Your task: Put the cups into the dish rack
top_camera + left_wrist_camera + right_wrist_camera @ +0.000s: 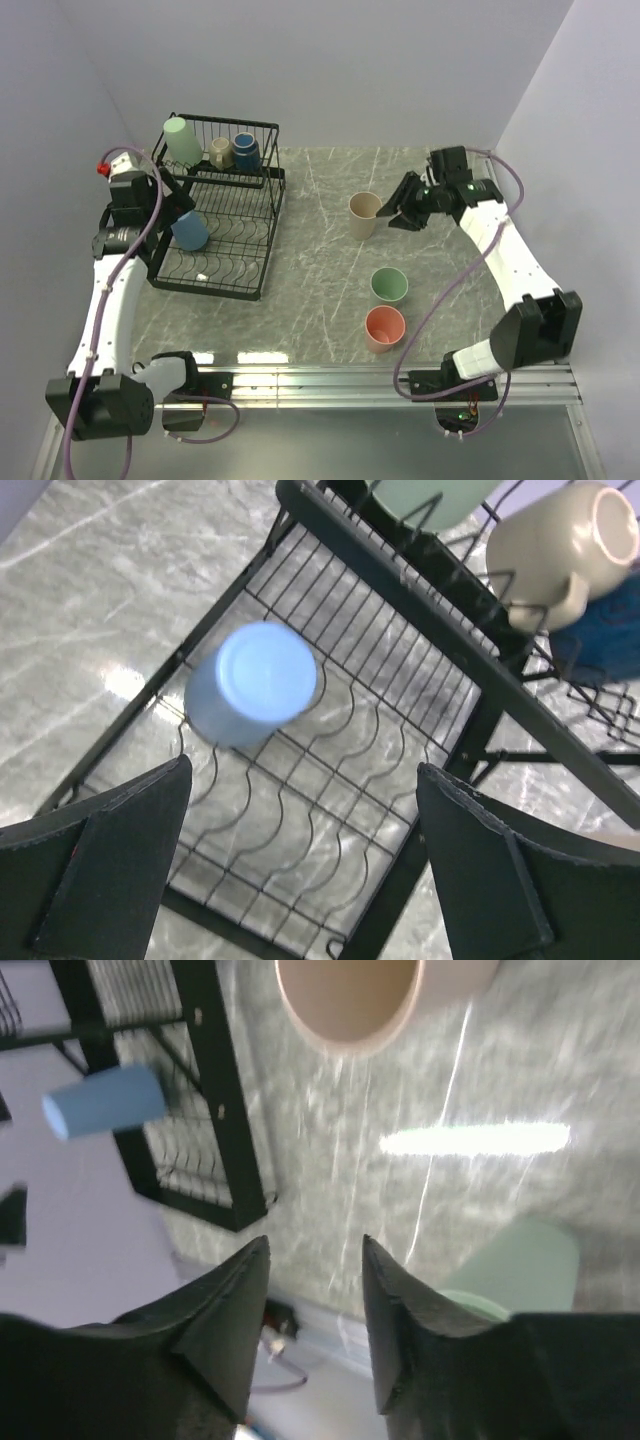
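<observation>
The black wire dish rack (262, 205) stands at the left. Its raised basket tier holds a pale green cup (183, 140), a small beige mug (221, 152) and a small dark-blue cup (246, 151). A light blue cup (189, 230) sits bottom-up on the slotted lower tier (330, 780). My left gripper (172, 203) is open and empty just above it (262, 680). A beige tumbler (363, 215) stands upright on the table. My right gripper (392, 216) is open and empty just right of it (350, 995). A pale green cup (389, 286) and a salmon cup (385, 327) stand nearer.
The grey marble table (310, 250) is walled at the back and both sides. A metal rail (400, 378) runs along the near edge. In the left wrist view the mug (560, 550) and the dark-blue cup (610, 630) lie to the upper right.
</observation>
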Robot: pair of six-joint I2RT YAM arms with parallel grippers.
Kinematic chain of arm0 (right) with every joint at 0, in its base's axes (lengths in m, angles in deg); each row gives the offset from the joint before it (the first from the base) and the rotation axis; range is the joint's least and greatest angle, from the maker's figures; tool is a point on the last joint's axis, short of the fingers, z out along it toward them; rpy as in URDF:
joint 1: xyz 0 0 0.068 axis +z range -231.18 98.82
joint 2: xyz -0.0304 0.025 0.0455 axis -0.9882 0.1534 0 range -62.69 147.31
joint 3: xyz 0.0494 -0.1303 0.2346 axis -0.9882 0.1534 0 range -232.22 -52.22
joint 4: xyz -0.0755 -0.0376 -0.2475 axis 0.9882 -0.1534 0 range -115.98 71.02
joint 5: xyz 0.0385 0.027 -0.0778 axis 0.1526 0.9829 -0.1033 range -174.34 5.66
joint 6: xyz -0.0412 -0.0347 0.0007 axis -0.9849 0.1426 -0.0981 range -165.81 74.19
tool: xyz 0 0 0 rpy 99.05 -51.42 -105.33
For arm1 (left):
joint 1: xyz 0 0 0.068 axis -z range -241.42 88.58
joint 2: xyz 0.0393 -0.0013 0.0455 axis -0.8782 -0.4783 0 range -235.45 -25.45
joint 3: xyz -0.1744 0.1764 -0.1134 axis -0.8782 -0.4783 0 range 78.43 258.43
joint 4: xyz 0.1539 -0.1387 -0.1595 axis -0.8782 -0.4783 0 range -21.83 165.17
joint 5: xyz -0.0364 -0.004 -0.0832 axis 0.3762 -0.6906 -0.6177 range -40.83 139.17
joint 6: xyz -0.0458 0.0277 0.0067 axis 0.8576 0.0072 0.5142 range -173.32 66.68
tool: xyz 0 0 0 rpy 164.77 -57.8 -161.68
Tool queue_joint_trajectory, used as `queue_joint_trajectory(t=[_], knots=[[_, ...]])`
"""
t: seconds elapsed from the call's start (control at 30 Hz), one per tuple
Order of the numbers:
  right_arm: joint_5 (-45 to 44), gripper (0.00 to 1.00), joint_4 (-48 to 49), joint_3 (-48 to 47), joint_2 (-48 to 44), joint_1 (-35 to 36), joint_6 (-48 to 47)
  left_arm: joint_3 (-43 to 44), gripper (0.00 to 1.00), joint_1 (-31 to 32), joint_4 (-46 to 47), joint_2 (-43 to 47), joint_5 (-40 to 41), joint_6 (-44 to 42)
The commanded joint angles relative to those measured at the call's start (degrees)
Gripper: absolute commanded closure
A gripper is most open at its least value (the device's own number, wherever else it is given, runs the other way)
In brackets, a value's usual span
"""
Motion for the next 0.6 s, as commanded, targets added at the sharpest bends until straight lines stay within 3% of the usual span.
queue_joint_trajectory(t=[0.0, 0.57], knots=[[-6.54, 0.47, -3.2, -9.25, 5.95, 0.13, -4.07, 0.47, 0.01, 0.07, -3.92, 2.84, -1.78, 3.64], [-17.2, 0.48, -5.6, -24.85, 28.64, 1.28, -6.54, 3.29, 0.0, 3.06, -10.96, 6.36, -3.45, 6.46]])
